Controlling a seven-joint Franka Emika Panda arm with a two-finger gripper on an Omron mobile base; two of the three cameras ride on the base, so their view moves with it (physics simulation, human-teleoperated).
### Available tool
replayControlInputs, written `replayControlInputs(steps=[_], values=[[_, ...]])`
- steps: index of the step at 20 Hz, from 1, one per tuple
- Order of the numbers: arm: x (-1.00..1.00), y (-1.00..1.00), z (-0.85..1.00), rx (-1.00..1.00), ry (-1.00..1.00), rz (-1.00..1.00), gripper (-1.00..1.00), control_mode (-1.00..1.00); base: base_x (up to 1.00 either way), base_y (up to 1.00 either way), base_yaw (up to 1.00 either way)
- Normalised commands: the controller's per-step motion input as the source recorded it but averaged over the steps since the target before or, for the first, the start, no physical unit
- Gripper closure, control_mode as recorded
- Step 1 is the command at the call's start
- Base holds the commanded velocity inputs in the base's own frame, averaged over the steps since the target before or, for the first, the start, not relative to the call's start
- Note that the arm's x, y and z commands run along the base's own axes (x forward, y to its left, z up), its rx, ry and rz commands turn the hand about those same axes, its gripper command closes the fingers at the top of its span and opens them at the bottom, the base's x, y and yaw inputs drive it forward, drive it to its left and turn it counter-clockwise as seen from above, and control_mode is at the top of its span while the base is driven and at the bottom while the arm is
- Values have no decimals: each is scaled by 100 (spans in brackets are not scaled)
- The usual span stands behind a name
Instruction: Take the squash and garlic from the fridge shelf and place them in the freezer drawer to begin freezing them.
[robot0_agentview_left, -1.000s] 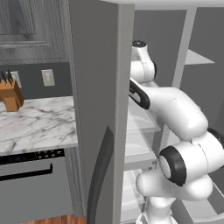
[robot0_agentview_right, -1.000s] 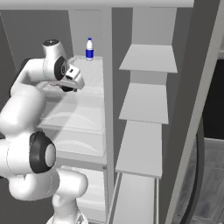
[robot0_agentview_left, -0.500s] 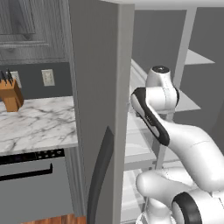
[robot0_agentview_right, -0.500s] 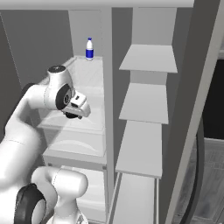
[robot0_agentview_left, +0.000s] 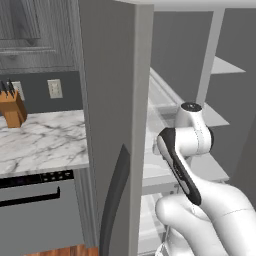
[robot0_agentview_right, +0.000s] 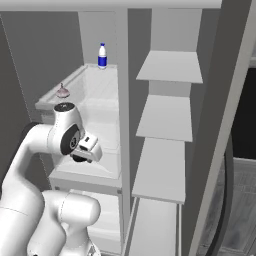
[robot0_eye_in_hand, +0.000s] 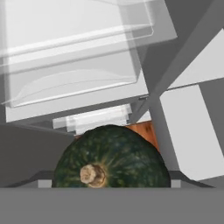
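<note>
While the squash (robot0_eye_in_hand: 111, 159) rides at six o'clock in the hand view, the jaws appear clenched on it, though the finger tips themselves are hidden behind it, so that is a judgement. It is a round, dark green kabocha-type squash with paler mottling, shallow ribs and a corky tan stem stub facing the camera. Carrying it well means keeping it level and lowering it past the glass shelves (robot0_eye_in_hand: 78, 52) toward the pale grey freezer drawer (robot0_eye_in_hand: 94, 118), seen at twelve o'clock of the squash, before letting go. Up on the shelf, at eleven o'clock of the gripper (robot0_agentview_right: 89, 149), the garlic (robot0_agentview_right: 62, 91) waits, with a blue-labelled bottle (robot0_agentview_right: 102, 55) farther back.
</note>
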Motion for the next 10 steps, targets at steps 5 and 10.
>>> replayControlInputs(steps=[5, 10], values=[[-4, 0, 0, 0, 0, 0, 100, 100, -23, 0, 0], [0, 0, 0, 0, 0, 0, 100, 100, -66, 0, -17]])
